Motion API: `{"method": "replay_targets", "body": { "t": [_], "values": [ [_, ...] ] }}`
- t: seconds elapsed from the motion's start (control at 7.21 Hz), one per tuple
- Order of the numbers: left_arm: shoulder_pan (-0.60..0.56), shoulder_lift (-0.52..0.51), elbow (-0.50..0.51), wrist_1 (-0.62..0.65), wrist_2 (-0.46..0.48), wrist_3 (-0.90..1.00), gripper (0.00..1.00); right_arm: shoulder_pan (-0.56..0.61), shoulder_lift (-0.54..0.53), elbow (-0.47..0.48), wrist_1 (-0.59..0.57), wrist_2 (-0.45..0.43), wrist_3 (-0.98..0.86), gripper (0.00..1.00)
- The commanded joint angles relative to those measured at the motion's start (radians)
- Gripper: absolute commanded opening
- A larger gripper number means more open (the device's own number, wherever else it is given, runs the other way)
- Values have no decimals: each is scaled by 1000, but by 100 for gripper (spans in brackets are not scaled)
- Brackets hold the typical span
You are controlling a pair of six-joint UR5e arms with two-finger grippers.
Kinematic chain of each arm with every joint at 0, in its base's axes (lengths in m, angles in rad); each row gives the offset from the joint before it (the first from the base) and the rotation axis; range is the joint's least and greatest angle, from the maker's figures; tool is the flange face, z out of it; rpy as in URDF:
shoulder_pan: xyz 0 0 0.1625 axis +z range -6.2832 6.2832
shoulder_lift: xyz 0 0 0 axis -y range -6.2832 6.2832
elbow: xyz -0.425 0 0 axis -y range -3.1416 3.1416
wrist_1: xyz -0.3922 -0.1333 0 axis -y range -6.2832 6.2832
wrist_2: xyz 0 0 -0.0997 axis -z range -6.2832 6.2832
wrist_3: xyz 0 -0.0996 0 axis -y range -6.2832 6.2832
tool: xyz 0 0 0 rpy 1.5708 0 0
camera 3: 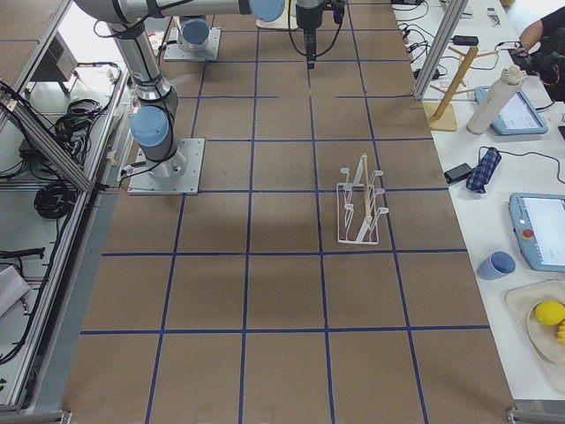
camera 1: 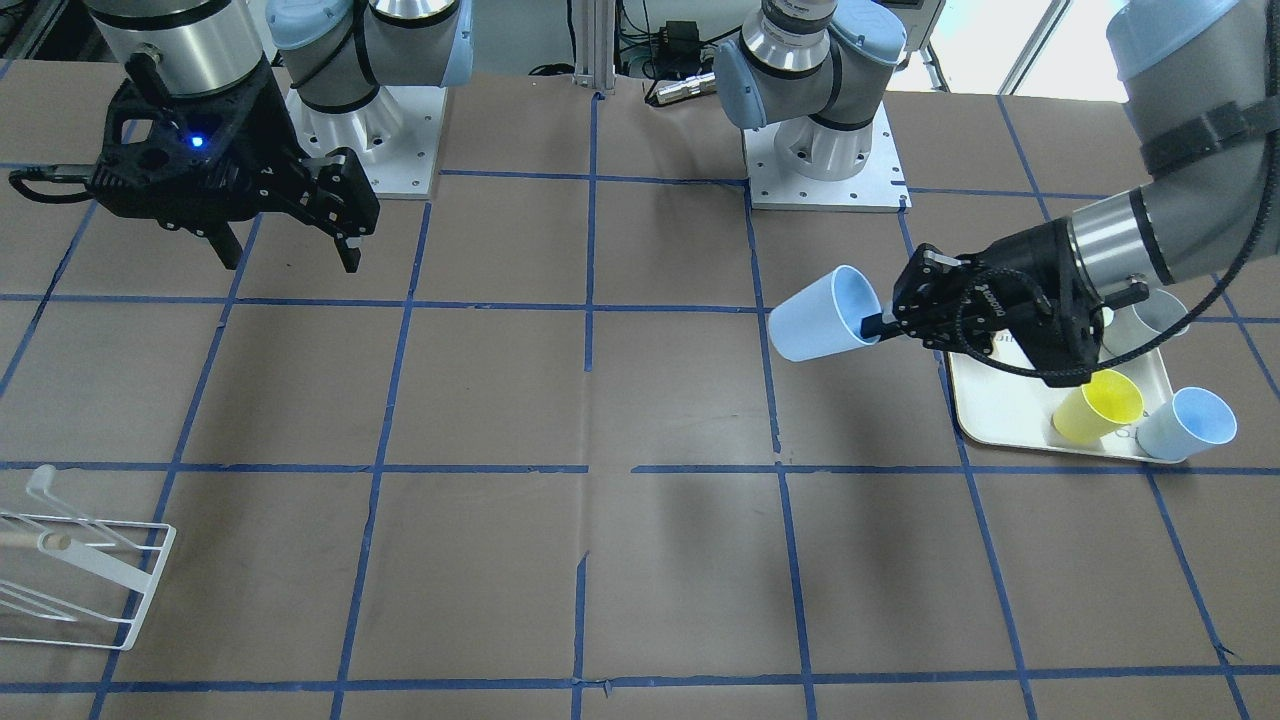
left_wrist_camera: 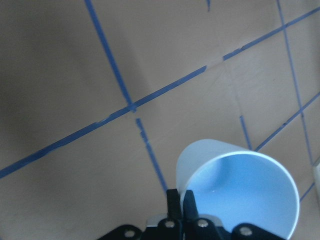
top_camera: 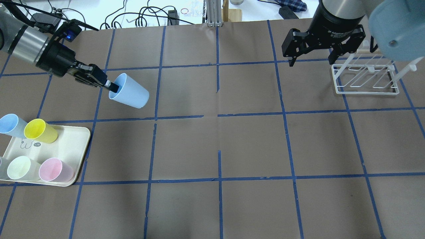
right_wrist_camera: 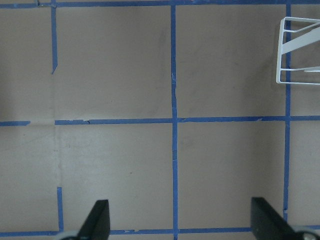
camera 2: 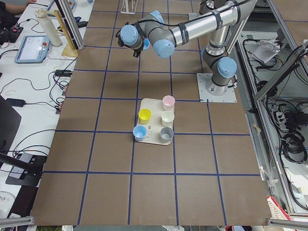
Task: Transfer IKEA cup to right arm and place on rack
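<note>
- Tray (top_camera: 71,142), cream and rectangular, one in number: the landmark for all places below. It lies flat on the brown table (top_camera: 252,146), which is gridded with blue tape, and is nearest the overhead camera.
- Cups standing on the tray, five, all mouth up.
  - Along its near side: one pink cup (top_camera: 54,170), one pale-green cup (top_camera: 18,167) and, at the outer corner, one grey cup (camera 2: 166,134).
  - Along its far side: one yellow cup (top_camera: 38,130) and one second light-blue cup (top_camera: 8,123), the latter right at the tray's edge.
- Left gripper (top_camera: 113,87), one, just beyond the tray's far inner corner. Its jaws are pinched narrowly on a cup wall at the rim, one finger inside the mouth and one outside.
- IKEA cup (top_camera: 129,91), one, pale blue with a brighter blue interior, making six cups in all.
  - It is held on its side by the left gripper, mouth toward the gripper and base pointing away from the tray.
  - It is apart from the tray and touches none of the five cups there.
- Rack (top_camera: 365,79), one, of white wire with upright prongs. It stands on the table well apart from the tray, at the opposite end and slightly farther back.
- Right gripper (top_camera: 311,62), one, near the rack on the side facing the tray. It points downward with its two fingers (right_wrist_camera: 97,220) spread wide.
</note>
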Motion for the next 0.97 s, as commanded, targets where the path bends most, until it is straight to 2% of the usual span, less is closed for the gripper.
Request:
{"method": "replay_targets", "body": {
  "t": [0.0, 0.42, 0.83],
  "values": [
    [-66, 19, -70, -45, -281, -70, 0, -78, -2, -40, 41, 51, -12, 100],
    [-163, 22, -222, -31, -587, -72, 0, -228, -31, -49, 81, 191, -34, 100],
    [-312, -8, -235, -17, -834, -72, 0, -371, -46, -49, 165, 327, -50, 100]
  ]
}}
